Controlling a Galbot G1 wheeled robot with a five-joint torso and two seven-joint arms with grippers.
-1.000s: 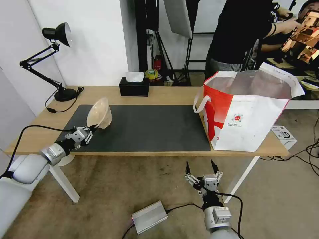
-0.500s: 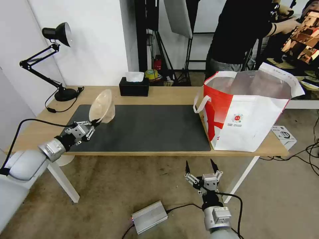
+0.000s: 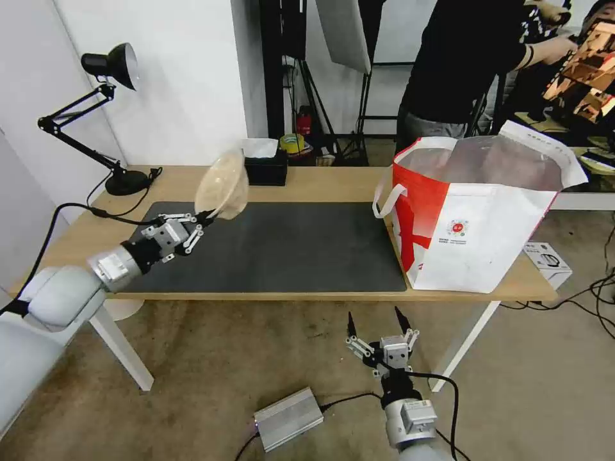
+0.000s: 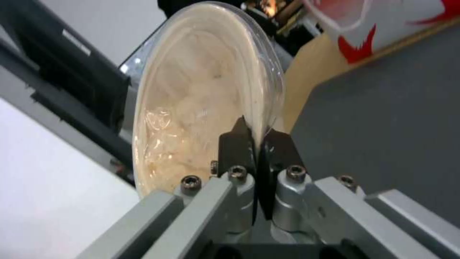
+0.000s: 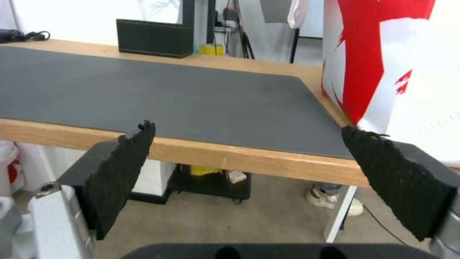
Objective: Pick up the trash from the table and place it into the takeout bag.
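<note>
My left gripper (image 3: 204, 218) is shut on the rim of a tan plastic bowl (image 3: 223, 184), a piece of the trash, held tilted on edge above the left part of the dark grey mat (image 3: 288, 246). The left wrist view shows its black fingers (image 4: 235, 142) pinching the bowl (image 4: 201, 97) at the rim. The takeout bag (image 3: 477, 214), white and red with foil lining, stands open at the table's right end, well right of the bowl. My right gripper (image 3: 372, 320) hangs open in front of the table's front edge (image 5: 230, 156), nothing between its pads (image 5: 125, 169).
A black desk lamp (image 3: 109, 64) stands at the table's back left, and a black tissue box (image 3: 264, 168) sits behind the mat. A small white box (image 3: 546, 260) lies right of the bag. A silver box (image 3: 288, 417) with cables lies on the floor.
My left gripper has lifted the tan bowl up and to the right, toward the tissue box. The right gripper has shifted slightly left.
</note>
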